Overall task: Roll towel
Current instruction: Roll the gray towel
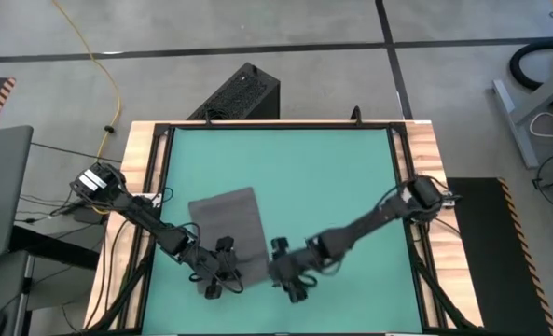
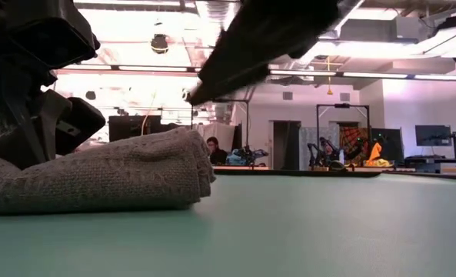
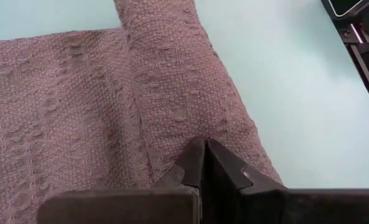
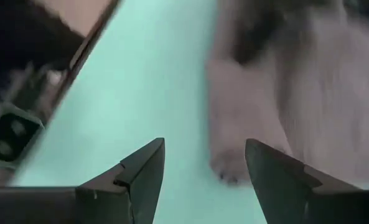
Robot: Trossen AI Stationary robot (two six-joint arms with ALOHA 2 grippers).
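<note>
A teal mat covers the table, framed by a black rail and pale wooden edges. Beyond the far edge a black perforated box stands on the grey floor, and a yellow cable snakes across the floor nearby. A large grey panel stands off the table's left side. In the low view, a seated person shows far back among monitors under ceiling strip lights.
</note>
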